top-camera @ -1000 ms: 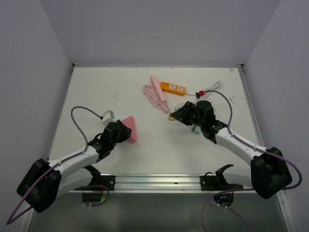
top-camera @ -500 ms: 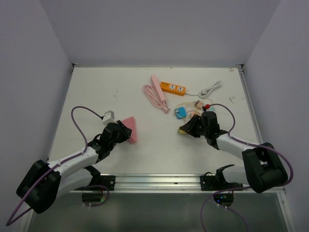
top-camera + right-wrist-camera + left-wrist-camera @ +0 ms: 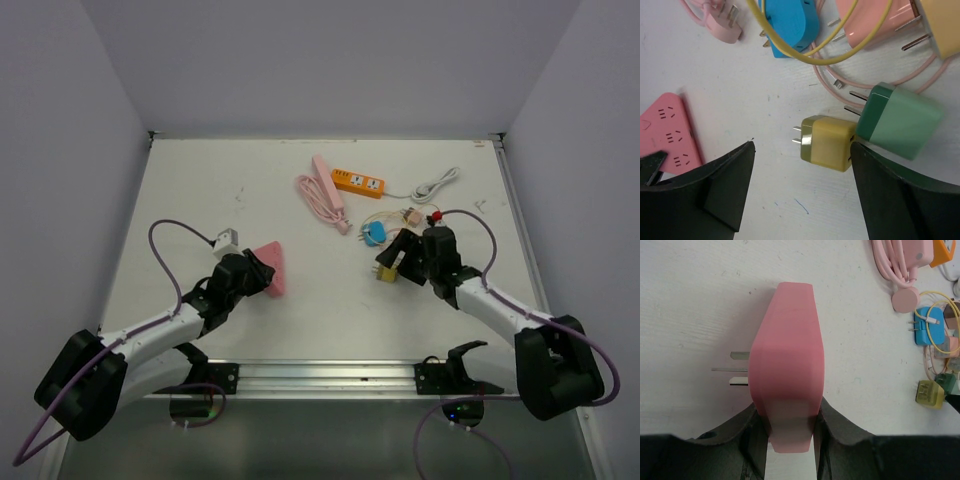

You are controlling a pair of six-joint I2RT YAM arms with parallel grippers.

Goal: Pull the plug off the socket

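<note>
The left tool [image 3: 790,412] is closed on the pink wedge-shaped plastic socket block [image 3: 787,355]. The right tool [image 3: 802,147] is spread wide, nothing gripped. Between its fingers the olive-yellow cube plug [image 3: 829,143] is seen lying on the white table [image 3: 740,90], well right of that block, just beside a green cube plug [image 3: 900,120].

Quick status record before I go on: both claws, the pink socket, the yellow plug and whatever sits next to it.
left claw: shut on the pink socket
pink socket: bare metal prongs on its left side in the left wrist view; no plug visible in it
right claw: open, one finger on each side of the yellow plug
yellow plug: lying on the table, prongs bare, apart from the socket
neighbour: green plug close beside it, seemingly touching
task: plug looks to be off the socket
</note>
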